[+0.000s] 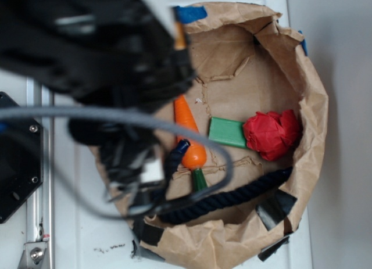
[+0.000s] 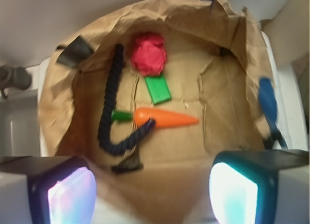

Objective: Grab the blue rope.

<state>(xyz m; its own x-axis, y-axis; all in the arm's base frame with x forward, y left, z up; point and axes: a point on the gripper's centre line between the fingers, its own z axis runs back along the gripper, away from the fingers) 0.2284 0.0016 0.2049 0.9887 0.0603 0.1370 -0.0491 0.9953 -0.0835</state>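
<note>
Blue rope (image 2: 110, 108): lies in a J-curve inside the brown paper tray (image 2: 227, 103), one end resting against the orange carrot (image 2: 167, 118).
Jaws (image 2: 152, 190): wide apart, holding nothing, hovering short of the rope's bend.
Carrot's neighbours: green block (image 2: 158, 89), red crumpled ball (image 2: 149, 54) beyond it.

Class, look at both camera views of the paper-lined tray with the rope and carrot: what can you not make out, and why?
- Exterior view: the near bend of the blue rope is hidden behind the blurred black arm.
- Exterior view: the gripper is lost in that blur.
- Wrist view: only the gripper fingertips show, cut off by the bottom edge.
</note>
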